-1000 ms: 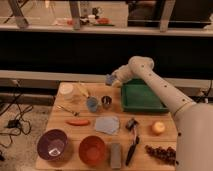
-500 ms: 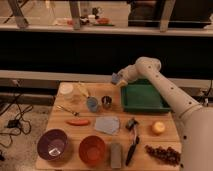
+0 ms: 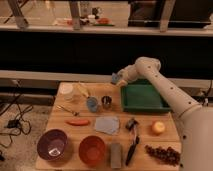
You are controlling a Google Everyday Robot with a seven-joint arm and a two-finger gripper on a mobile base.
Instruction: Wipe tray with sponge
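Note:
The dark green tray (image 3: 145,106) lies at the back right of the wooden table. My gripper (image 3: 120,80) hangs in the air just off the tray's back left corner, above the table's rear edge. It is shut on the sponge (image 3: 115,78), a small pale blue block that pokes out to the left of the fingers. The sponge is off the table and touches nothing else. My white arm runs from the lower right, up over the tray, and bends down to the gripper.
A blue cup (image 3: 92,104) and a metal cup (image 3: 106,102) stand left of the tray. In front lie a grey-blue cloth (image 3: 107,124), a black brush (image 3: 131,140), a grey-brown block (image 3: 115,154), a purple bowl (image 3: 52,144), an orange bowl (image 3: 92,149), an apple (image 3: 158,128) and grapes (image 3: 162,154).
The gripper has carried the sponge to the right, toward the tray's back left corner, staying at about the same height. Things on the table have not moved.

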